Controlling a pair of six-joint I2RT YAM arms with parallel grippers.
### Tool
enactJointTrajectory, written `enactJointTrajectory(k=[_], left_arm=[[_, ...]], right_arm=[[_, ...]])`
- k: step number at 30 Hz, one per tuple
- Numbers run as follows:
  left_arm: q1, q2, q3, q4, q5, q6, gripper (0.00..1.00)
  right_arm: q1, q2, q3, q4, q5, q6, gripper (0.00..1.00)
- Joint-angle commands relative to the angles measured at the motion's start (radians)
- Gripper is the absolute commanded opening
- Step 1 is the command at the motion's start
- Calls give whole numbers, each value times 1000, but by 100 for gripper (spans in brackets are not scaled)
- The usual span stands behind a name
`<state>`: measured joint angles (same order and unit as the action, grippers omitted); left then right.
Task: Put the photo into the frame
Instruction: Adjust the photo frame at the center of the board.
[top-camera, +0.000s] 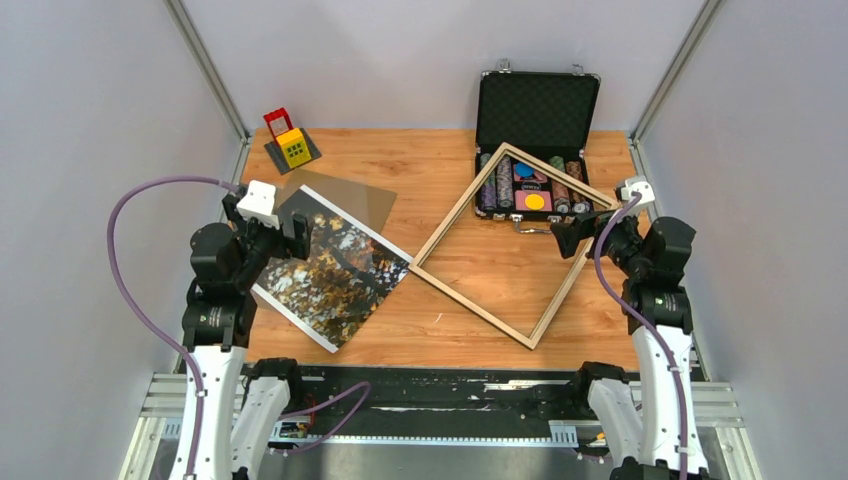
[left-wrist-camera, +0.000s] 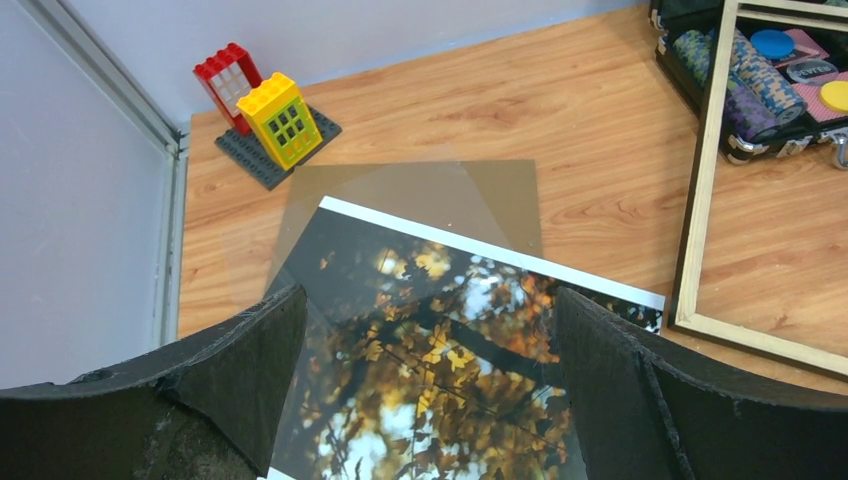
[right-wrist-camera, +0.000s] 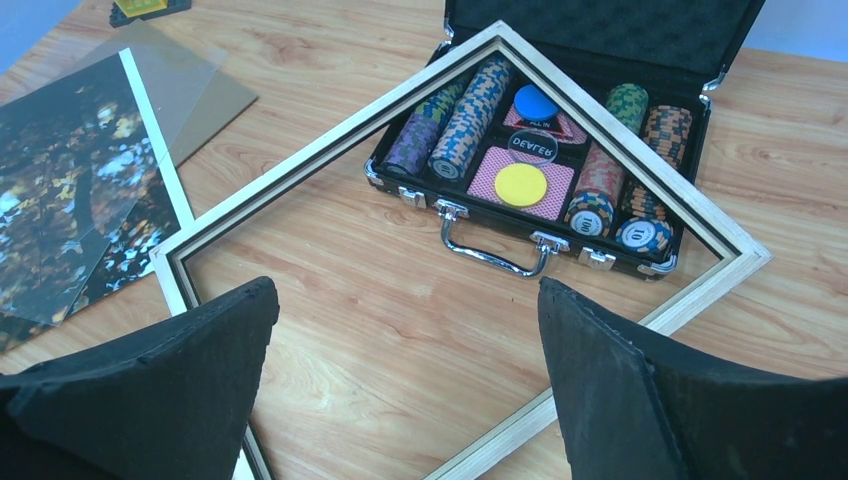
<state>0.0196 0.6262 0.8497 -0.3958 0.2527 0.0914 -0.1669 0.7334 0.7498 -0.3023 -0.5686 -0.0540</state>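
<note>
**A:** Logging the layout. Where is the photo (top-camera: 335, 265) sitting?

**B:** It is lying flat and picture side up on the left half of the table (top-camera: 430, 335). It is partly overlapping a brown board (top-camera: 355, 192) behind it. A clear sheet (right-wrist-camera: 185, 85) seems to be lying across its far part, but I cannot trace its edges.

**A:** And the frame (top-camera: 465, 205)?

**B:** It is lying just to the right of the photo, pale face up, with its left corner just beside the photo's right corner. Its far corner is resting on the open chip case (top-camera: 537, 105), so it is sitting tilted, not flat.

**A:** What are the tools doing?

**B:** The left gripper (left-wrist-camera: 425, 320) is hovering above the photo with its jaws spread as wide as they go, gripping nothing. The right gripper (right-wrist-camera: 405, 300) is hanging over the bare wood inside the frame, equally wide and empty.

**A:** Which step are we noting, then?

**B:** I am reading this as the opening approach. Nothing is being held, and the photo is lying wholly outside the frame.

**A:** What is the next move asking for?

**B:** In my judgement, the thin print is offering no thickness to pinch, so the left arm is needing an edge to get under or a slide towards the frame. The right arm is probably needing to draw the frame off the case, so that it is lying level to receive the print.
</note>
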Motion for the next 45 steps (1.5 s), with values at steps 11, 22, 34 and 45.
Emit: enactJointTrajectory(k=[11, 22, 34, 45], left_arm=[[7, 68, 71, -78, 82, 15, 100], [-5, 372, 61, 90, 237, -52, 100], [-196, 595, 87, 213, 161, -49, 100], [-201, 503, 1, 268, 163, -58, 100]], right_arm=[[18, 81, 97, -11, -80, 40, 100], [149, 358, 58, 125, 134, -3, 98], [91, 433, 4, 81, 568, 84, 92], [-38, 534, -13, 68, 612, 184, 90]])
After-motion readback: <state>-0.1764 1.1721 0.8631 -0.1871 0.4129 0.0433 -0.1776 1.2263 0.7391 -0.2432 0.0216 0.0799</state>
